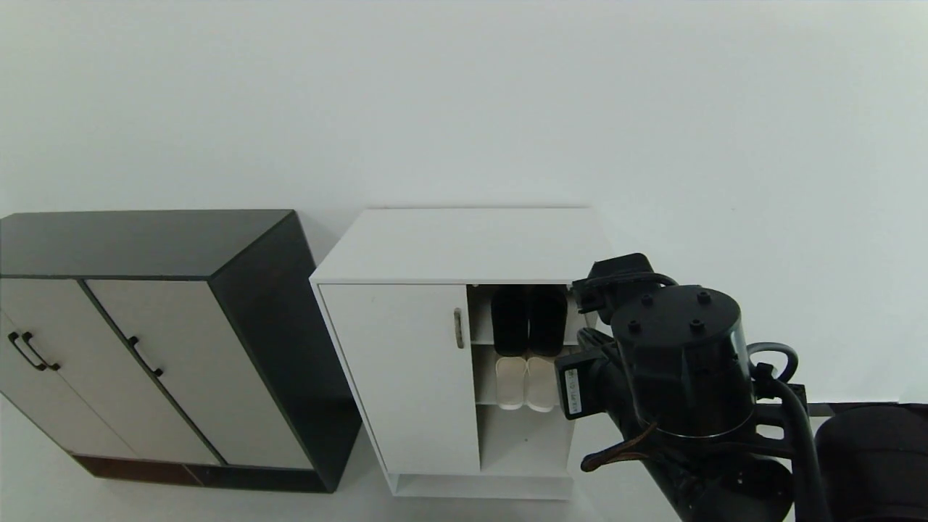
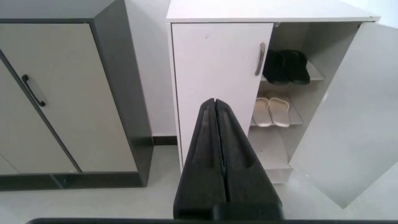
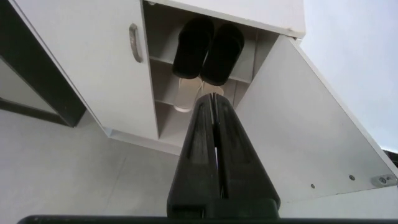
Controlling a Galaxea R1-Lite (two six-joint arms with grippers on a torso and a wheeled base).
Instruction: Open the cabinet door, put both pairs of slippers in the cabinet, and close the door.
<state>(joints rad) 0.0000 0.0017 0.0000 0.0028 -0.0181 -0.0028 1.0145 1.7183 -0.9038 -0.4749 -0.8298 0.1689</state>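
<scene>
White wall (image 1: 464, 109) behind: dark cabinet (image 1: 145, 246) beside the open white cabinet (image 1: 399, 362); left fingers (image 2: 205, 143) and right fingers (image 3: 202, 137) pressed together.

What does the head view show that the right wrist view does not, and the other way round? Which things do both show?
Head view: the flat tops of the dark cabinet and the white cabinet, and the dark cabinet's three door handles.
Right wrist view: the inner face of the open door, and the right hand, shut with nothing in it.
Both: the black slippers above the white slippers inside, and the closed door with its handle.
</scene>
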